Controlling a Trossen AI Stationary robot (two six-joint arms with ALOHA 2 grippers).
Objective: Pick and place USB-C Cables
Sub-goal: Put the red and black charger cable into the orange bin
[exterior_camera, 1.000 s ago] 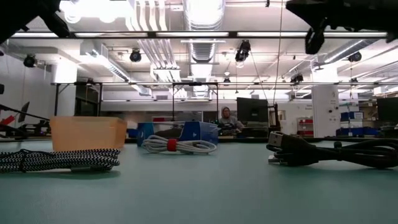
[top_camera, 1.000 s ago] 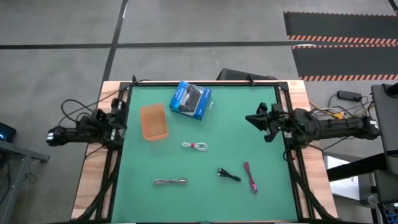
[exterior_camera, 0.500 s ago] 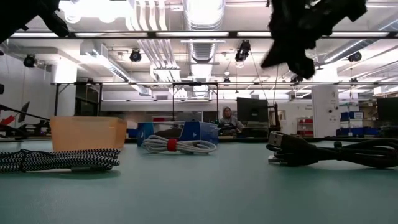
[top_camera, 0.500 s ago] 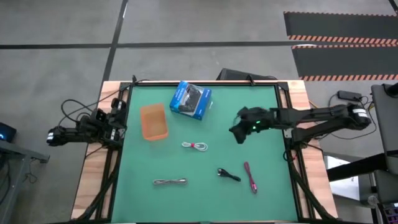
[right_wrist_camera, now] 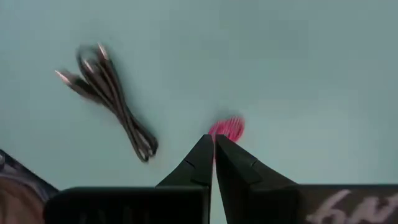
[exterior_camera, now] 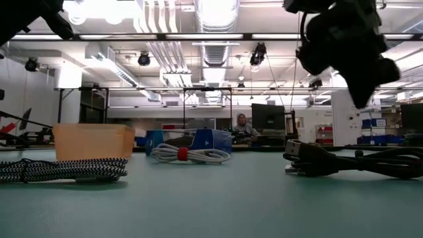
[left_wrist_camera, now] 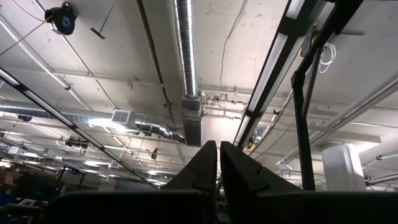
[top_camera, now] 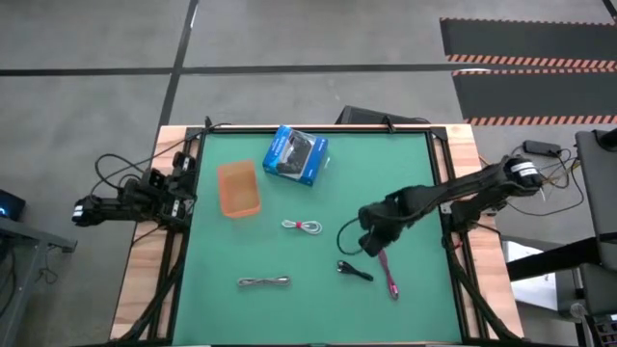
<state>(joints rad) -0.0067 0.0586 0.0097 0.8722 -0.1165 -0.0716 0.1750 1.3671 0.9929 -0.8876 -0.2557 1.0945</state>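
Observation:
Four cables lie flat on the green mat: white with a red tie (top_camera: 302,226), grey braided (top_camera: 264,281), black (top_camera: 355,272) and dark red (top_camera: 388,276). My right gripper (top_camera: 369,241) is shut and empty. It hangs above the mat just on the far side of the black and dark red cables, and in the low view (exterior_camera: 367,99) it is well above the black cable (exterior_camera: 350,160). In its wrist view (right_wrist_camera: 213,144) a dark cord (right_wrist_camera: 112,99) lies off to one side, and a pink-red patch (right_wrist_camera: 227,128) shows just past the fingertips. My left gripper (left_wrist_camera: 218,163) is shut and rests at the table's left edge (top_camera: 181,181).
A blue box with a black picture (top_camera: 296,154) and a deep orange bin (top_camera: 238,188) stand at the far left of the mat. A black frame (top_camera: 439,145) runs round the mat. A person (exterior_camera: 242,125) sits far off in the room behind.
My right arm has reached out from the table's right edge toward the middle and the near side. It has come down from near the top of the low view to above the black and dark red cables. No cable has moved.

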